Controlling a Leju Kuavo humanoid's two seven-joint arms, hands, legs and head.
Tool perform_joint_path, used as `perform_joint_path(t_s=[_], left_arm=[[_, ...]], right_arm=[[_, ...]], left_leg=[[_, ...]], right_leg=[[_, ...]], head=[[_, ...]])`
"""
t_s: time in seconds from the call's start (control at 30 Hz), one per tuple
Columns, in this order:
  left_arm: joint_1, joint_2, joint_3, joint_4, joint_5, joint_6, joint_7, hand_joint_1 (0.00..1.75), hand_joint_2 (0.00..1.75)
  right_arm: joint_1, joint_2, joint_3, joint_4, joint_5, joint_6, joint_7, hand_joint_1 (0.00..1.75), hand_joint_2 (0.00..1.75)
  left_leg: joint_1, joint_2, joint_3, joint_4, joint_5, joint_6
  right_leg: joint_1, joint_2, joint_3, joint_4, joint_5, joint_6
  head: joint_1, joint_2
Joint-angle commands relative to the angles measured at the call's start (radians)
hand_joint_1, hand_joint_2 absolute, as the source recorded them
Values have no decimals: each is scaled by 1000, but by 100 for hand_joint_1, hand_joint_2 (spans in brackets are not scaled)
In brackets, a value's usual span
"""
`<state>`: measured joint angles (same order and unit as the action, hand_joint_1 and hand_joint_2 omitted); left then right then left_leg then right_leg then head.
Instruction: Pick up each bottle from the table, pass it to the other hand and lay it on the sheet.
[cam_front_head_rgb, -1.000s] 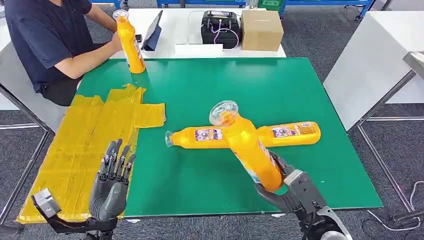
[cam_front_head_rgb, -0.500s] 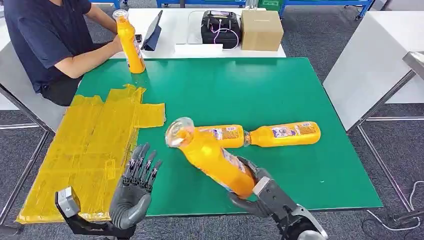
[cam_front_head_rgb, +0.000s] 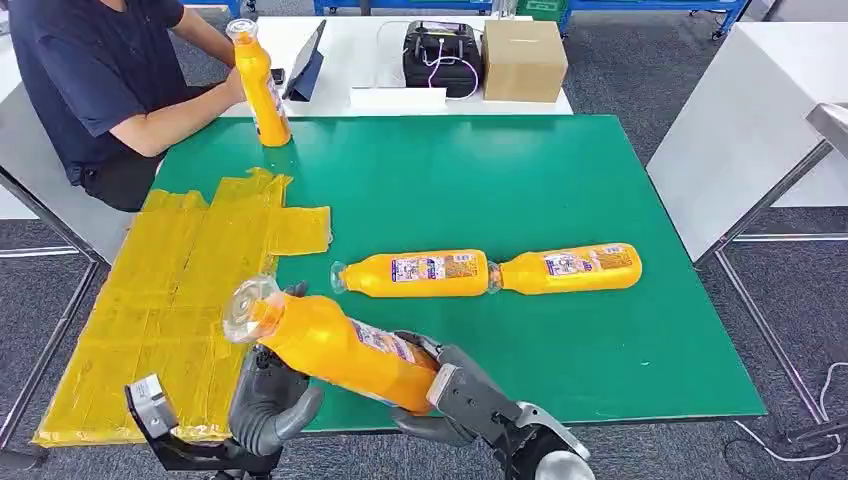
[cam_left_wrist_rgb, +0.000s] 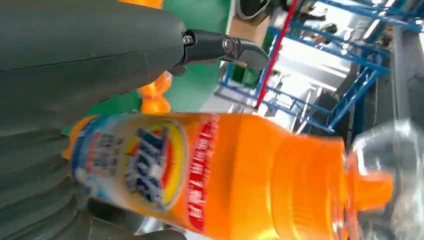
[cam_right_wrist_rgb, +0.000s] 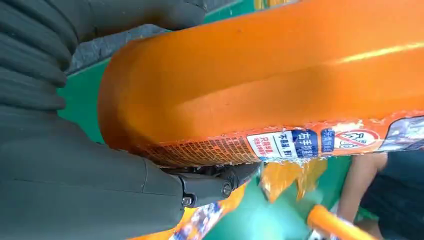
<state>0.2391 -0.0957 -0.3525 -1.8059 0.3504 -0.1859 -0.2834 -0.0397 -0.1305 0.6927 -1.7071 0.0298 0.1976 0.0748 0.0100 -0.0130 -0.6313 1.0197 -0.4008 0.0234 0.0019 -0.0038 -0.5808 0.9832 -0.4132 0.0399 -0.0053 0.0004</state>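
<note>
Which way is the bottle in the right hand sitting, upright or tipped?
Tipped, nearly on its side. The right hand grips the base of the orange bottle, and its clear cap points toward the yellow sheet, over the left hand.

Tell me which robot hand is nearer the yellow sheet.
Left. The left hand hangs at the yellow sheet's near right edge, under the held bottle. The right hand grips that bottle's base farther right, over the green mat.
</note>
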Motion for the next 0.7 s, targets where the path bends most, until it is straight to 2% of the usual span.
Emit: perform_joint_path(t_s=[0.03, 0.1, 0.17, 0.27, 0.3, 0.33, 0.53, 0.63, 0.67, 0.7], left_arm=[[-47, -18, -13, 25, -68, 32, -15, 0, 175], [-47, -17, -16, 19, -98, 34, -23, 0, 175], [-56, -6, -33, 14, -129, 34, -26, 0, 175], [-72, 4, -65, 31, -155, 20, -22, 0, 175], [-74, 6, -69, 36, -158, 18, -22, 61, 175], [-77, 9, -74, 45, -154, 11, -26, 175, 175], [-82, 24, -83, 64, -138, -28, -27, 175, 175], [-97, 45, -103, 102, -84, -107, 3, 175, 175], [-97, 46, -103, 114, -80, -114, 2, 175, 175], [-101, 54, -108, 127, -64, -141, 10, 175, 175]], right_arm=[[-53, 0, 95, 91, -19, 16, 12, 175, 175], [-57, -5, 117, 99, -38, 36, 16, 175, 175], [-53, 50, 136, 189, -33, 56, -34, 175, 175], [-56, 49, 153, 226, -18, 51, -60, 175, 175], [-56, 48, 153, 227, -18, 51, -60, 175, 175], [-54, 42, 148, 221, -18, 49, -62, 175, 175], [-44, 23, 134, 211, -16, 50, -68, 175, 175], [-43, 9, 135, 219, -14, 60, -82, 175, 175], [-43, 6, 133, 223, -14, 61, -88, 175, 175], [-39, 2, 129, 222, -6, 56, -95, 175, 175]], left_leg=[[0, 2, 3, -1, -1, 0], [-1, 2, 3, -1, -1, 0], [0, 2, 3, -1, -1, -1], [0, 2, 5, -2, -2, -1], [0, 2, 4, -2, -1, -1], [0, 2, 4, -2, -1, -1], [0, 1, 4, -2, -1, 0], [-1, 0, 5, -2, -1, 0], [0, 0, 3, -1, -1, 0], [-1, 0, 3, -2, 0, 0]], right_leg=[[0, 1, 3, -1, -1, 0], [0, 2, 3, -1, -1, 0], [0, 1, 3, -1, -1, 0], [0, 1, 4, -2, -1, -1], [0, 1, 4, -2, -1, 0], [0, 1, 4, -1, -1, -1], [0, 0, 3, -1, -1, 0], [-1, -1, 2, -2, -2, 0], [0, -1, -6, -1, -1, 0], [-1, -1, -6, -2, -1, 0]], head=[[0, 0], [0, 0], [0, 0], [0, 0], [0, 0], [0, 0], [0, 0], [0, 0], [0, 0], [0, 0]])
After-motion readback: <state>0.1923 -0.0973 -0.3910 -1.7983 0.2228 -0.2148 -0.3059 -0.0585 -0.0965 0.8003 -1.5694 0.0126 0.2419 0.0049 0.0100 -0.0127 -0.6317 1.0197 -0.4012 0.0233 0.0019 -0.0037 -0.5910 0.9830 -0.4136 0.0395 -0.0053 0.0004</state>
